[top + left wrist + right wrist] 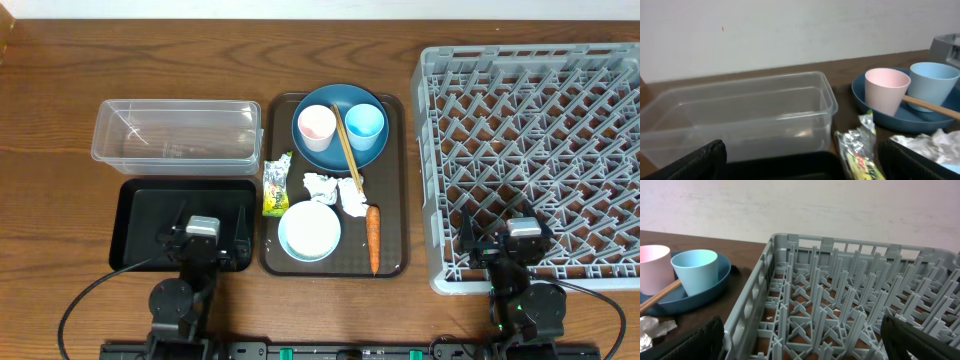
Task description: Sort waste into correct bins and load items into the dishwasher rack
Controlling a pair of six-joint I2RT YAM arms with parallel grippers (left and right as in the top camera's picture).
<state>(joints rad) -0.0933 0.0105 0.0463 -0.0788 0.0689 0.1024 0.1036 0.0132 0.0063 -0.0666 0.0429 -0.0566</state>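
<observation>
Overhead view. A serving tray (392,200) at the centre of the table (60,80) holds all the loose objects. At its far end a blue plate (335,98) carries a pink cup (317,124) on the left and a blue cup (364,121) on the right, both upright. Two chopsticks (348,150) lie between the cups and run off the plate's near rim. Just near of the plate lie two paper wads (320,185). A wrapper (276,185) overlaps the serving tray's left rim. A bowl (309,230) sits upright at near left; its inside reads white, contents not identifiable. A carrot (373,238) lies lengthwise just right of the bowl. Left of the serving tray stand a clear tub (100,140), far, and a black tray (150,210), near. A grey rack (425,170) fills the right side.

Wrist views. The left gripper (802,152) hangs over the black tray, facing the tub. The right gripper (801,327) hangs over the rack's near edge. Each claw is spread wide, gripping nothing.
</observation>
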